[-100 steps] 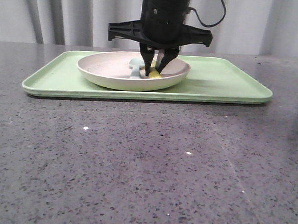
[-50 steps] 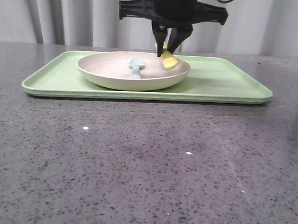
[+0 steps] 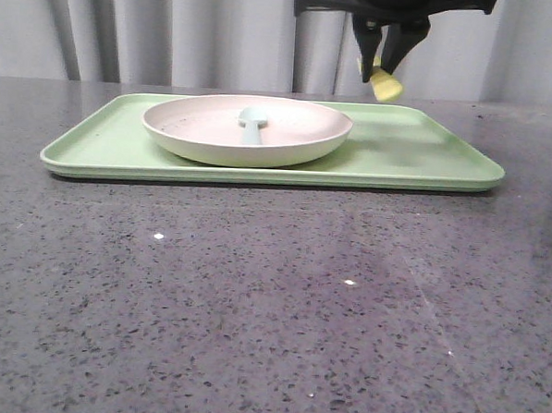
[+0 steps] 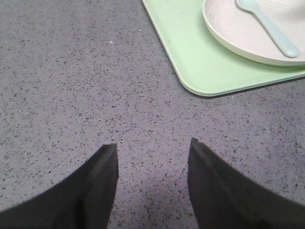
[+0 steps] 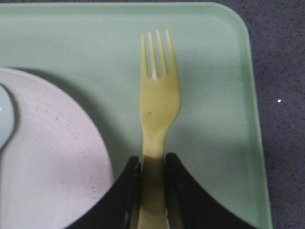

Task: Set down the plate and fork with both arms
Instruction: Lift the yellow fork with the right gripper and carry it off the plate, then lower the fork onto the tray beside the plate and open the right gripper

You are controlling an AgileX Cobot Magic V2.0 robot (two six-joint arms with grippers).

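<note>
The cream plate (image 3: 247, 131) with a pinkish inside rests on the left half of the light-green tray (image 3: 427, 154). My right gripper (image 3: 382, 71) hangs high above the tray's right half, shut on the handle of the yellow fork (image 3: 386, 84). In the right wrist view the fork (image 5: 159, 95) sticks out from the gripper (image 5: 153, 160) over the tray (image 5: 214, 95), just beside the plate (image 5: 52, 157). My left gripper (image 4: 152, 148) is open over bare tabletop near the tray's corner (image 4: 190, 71), with the plate (image 4: 238, 33) beyond it.
A pale blue-grey spoon (image 3: 252, 124) lies in the plate, also seen as the spoon (image 4: 271, 28) in the left wrist view. The speckled grey table (image 3: 271, 299) stretches wide in front of the tray. A grey curtain hangs behind.
My right gripper lifted the yellow fork out of the plate and carried it up and to the right, over the tray's right half. Plate and spoon stayed put.
</note>
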